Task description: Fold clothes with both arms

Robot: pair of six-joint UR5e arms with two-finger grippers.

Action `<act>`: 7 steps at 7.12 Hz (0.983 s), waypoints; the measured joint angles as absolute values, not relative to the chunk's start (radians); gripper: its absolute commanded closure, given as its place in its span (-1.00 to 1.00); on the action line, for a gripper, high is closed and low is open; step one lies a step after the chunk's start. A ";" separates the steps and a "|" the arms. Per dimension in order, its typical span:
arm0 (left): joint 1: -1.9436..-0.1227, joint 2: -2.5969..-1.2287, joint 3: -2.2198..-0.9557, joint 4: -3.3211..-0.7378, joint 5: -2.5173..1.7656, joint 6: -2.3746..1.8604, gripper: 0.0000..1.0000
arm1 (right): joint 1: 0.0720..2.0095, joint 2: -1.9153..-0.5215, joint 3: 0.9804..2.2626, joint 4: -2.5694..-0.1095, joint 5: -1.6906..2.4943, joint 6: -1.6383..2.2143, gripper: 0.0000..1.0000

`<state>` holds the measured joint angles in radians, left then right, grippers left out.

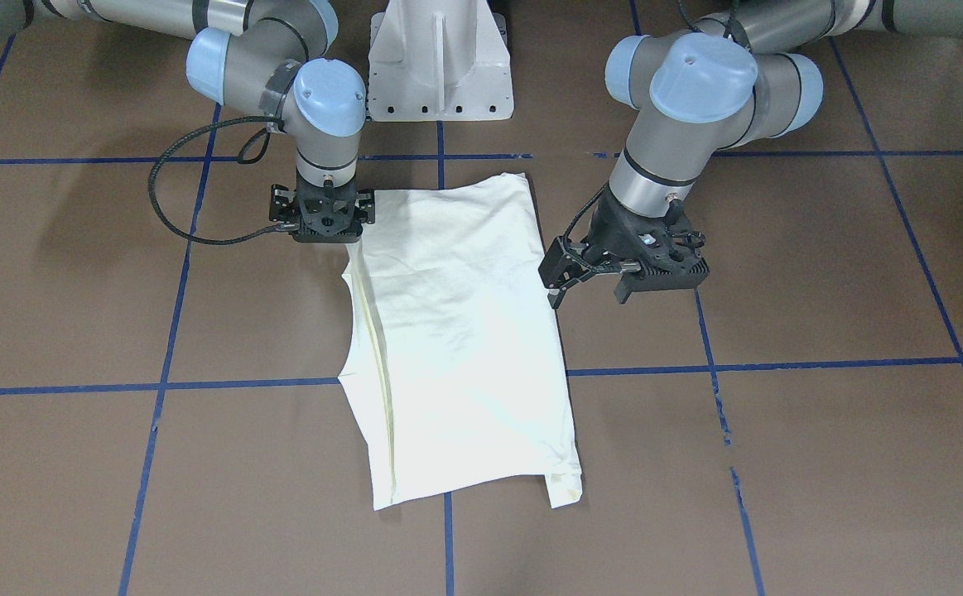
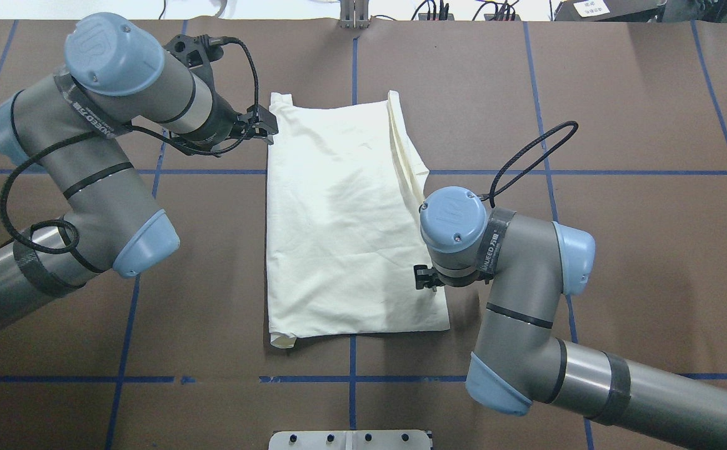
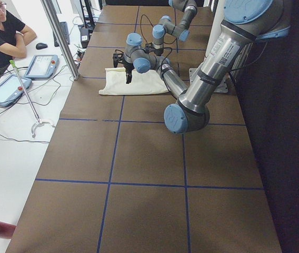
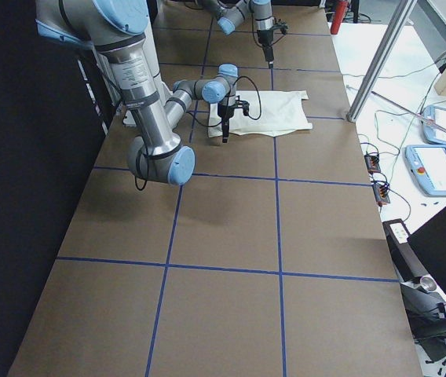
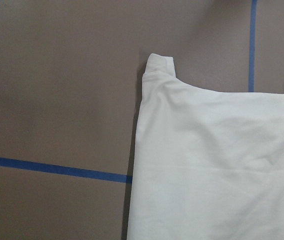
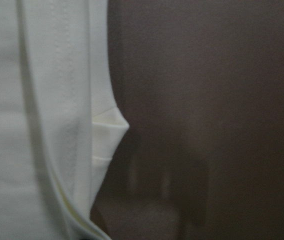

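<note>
A cream-white garment (image 1: pixel 456 331) lies folded flat in a long rectangle on the brown table; it also shows in the overhead view (image 2: pixel 338 225). My left gripper (image 1: pixel 558 281) hovers just beside the cloth's long edge, near its far corner (image 2: pixel 266 128), tilted toward the cloth, open and empty. Its wrist view shows that corner of the garment (image 5: pixel 159 65) and no fingers. My right gripper (image 1: pixel 324 223) points straight down at the opposite long edge, near the robot's side (image 2: pixel 424 280). It is open. Its wrist view shows the cloth's hem (image 6: pixel 107 130), blurred and close.
The white pedestal base (image 1: pixel 440 66) stands at the robot's edge of the table. Blue tape lines (image 2: pixel 588 172) grid the brown surface. A seated person (image 3: pixel 2 31), tablets (image 3: pixel 41 66) and a metal post (image 3: pixel 60 37) are beyond the table's far side.
</note>
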<state>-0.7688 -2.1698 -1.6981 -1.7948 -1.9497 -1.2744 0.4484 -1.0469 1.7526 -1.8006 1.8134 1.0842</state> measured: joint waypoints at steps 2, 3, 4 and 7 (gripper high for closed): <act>-0.769 -2.171 -1.698 -1.795 -1.951 -1.275 -1.00 | 0.470 -1.087 1.806 -1.802 1.814 1.047 -1.00; -0.769 -2.171 -1.698 -1.795 -1.951 -1.276 -1.00 | 0.478 -1.073 1.817 -1.804 1.816 1.042 -1.00; -0.756 -2.166 -1.698 -1.796 -1.952 -1.297 -1.00 | 0.482 -1.053 1.829 -1.801 1.817 1.040 -1.00; -0.590 -2.125 -1.727 -1.805 -1.941 -1.587 -0.86 | 0.495 -1.037 1.897 -1.733 1.855 1.054 -1.00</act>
